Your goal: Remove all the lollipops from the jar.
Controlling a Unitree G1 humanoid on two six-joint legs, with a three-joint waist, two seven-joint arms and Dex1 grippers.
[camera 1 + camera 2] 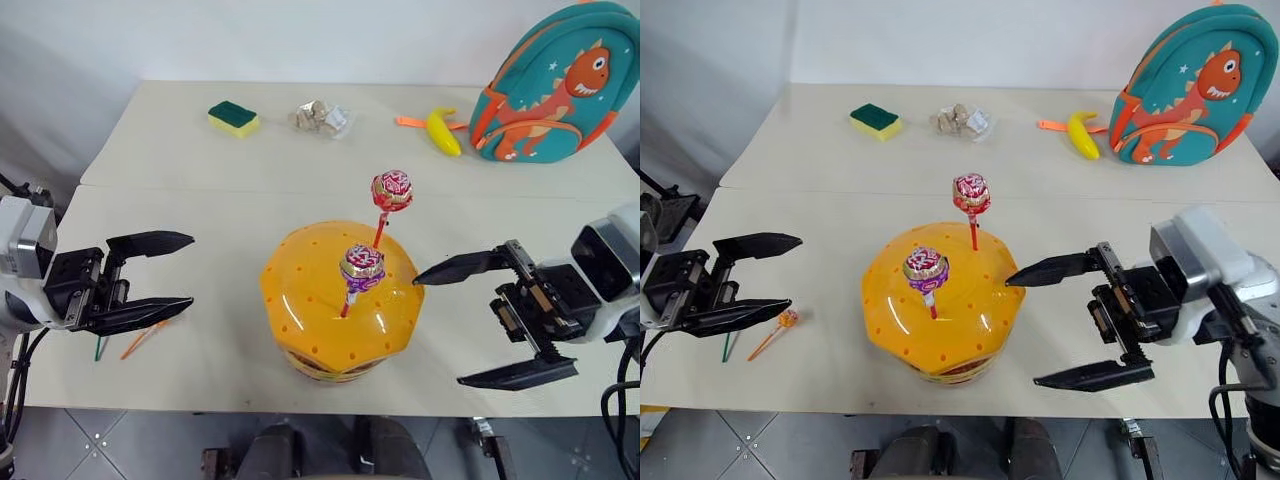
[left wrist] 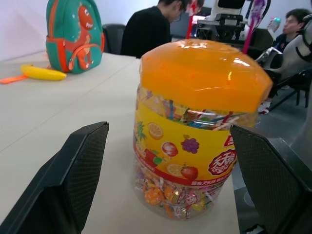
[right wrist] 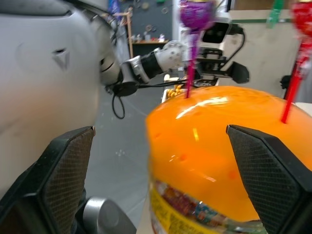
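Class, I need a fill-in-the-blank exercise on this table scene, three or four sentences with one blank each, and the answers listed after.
1. ____ wrapped lollipops stand upright in the glossy orange dome-topped plastic jar.
2. The lollipop with the purple stick stands nearer the robot than the one with the ____ stick.
3. The left claw and right claw flank the jar, both with fingers ____.
4. The yellow banana lies beside the teal dinosaur ____.

Missing words: two; red; open; backpack
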